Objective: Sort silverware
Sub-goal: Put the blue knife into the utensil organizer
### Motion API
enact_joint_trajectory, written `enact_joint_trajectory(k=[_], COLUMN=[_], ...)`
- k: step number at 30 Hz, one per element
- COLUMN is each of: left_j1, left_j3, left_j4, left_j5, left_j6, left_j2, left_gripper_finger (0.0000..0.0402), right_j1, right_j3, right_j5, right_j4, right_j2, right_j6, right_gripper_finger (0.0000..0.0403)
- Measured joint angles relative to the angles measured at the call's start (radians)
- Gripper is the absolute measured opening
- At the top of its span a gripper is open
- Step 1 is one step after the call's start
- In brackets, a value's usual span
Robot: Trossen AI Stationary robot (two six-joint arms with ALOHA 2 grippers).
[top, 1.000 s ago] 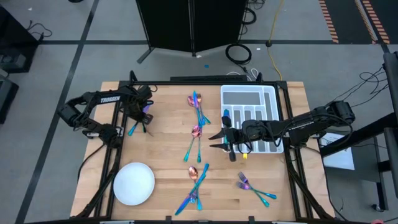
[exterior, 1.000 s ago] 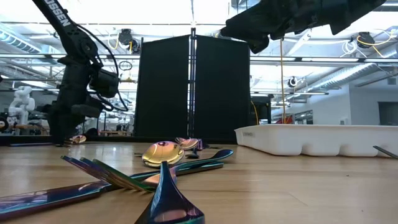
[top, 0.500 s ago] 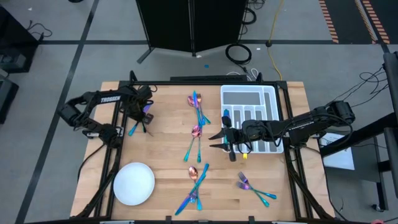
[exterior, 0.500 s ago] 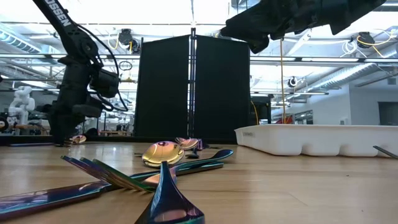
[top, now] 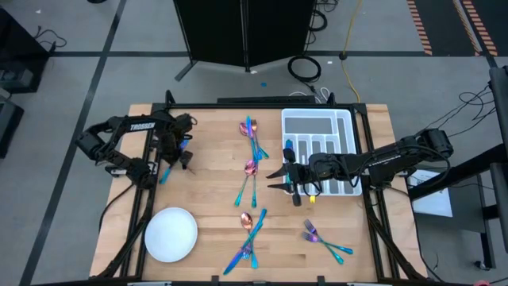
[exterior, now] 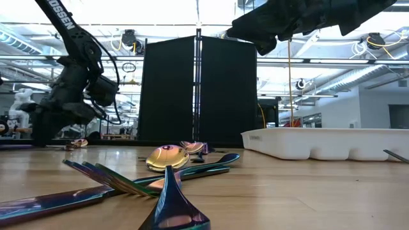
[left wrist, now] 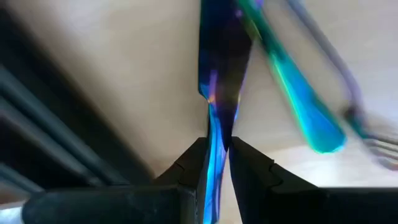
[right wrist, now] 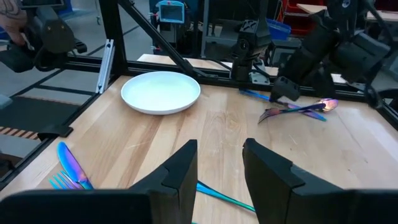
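Iridescent silverware lies in loose groups on the wooden table: at the far middle (top: pixel 252 137), in the centre (top: pixel 248 179), near the front (top: pixel 250 230) and at the front right (top: pixel 325 242). At the far left, my left gripper (top: pixel 176 153) points steeply down and is shut on a slim blue-purple piece (left wrist: pixel 222 68). That piece shows teal in the high view (top: pixel 166 171). A fork and a spoon (right wrist: pixel 300 110) lie crossed on the table beside the gripper. My right gripper (top: pixel 279 179) hovers open beside the white divided tray (top: pixel 317 127), with nothing between its fingers (right wrist: pixel 217 165). My left gripper pinches the slim piece at its narrow part (left wrist: pixel 216 134) between its two fingertips, with the piece standing on edge between them. The fingers come steeply from above. The wider end reaches out beyond the fingertips, low over the wood. Whether it touches the table, I cannot tell.
A round white plate (top: pixel 171 234) sits at the near left corner. The tray stands along the far right side. A black frame rail (top: pixel 151 171) runs along the left edge, close to my left arm. Bare wood shows between the plate and the centre pieces.
My left gripper has tipped about its wrist and swung a little toward the table's left edge, keeping hold of the slim piece, which has shifted with it.
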Motion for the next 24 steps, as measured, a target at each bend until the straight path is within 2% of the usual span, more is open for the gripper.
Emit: enact_joint_trajectory(k=[12, 24], left_j1=[-0.018, -0.019], left_j3=[-0.02, -0.019], left_j4=[-0.005, 0.038], left_j5=[0.001, -0.041], left_j6=[-0.059, -0.039], left_j2=[-0.001, -0.002], left_gripper_finger=[0.0065, 0.0065], right_j1=[0.001, 0.001], right_j3=[0.0, 0.0], right_j5=[0.0, 0.0], right_j4=[-0.008, -0.008], right_j2=[0.0, 0.0], right_j6=[0.008, 0.008], right_gripper_finger=[0.0114, 0.0114])
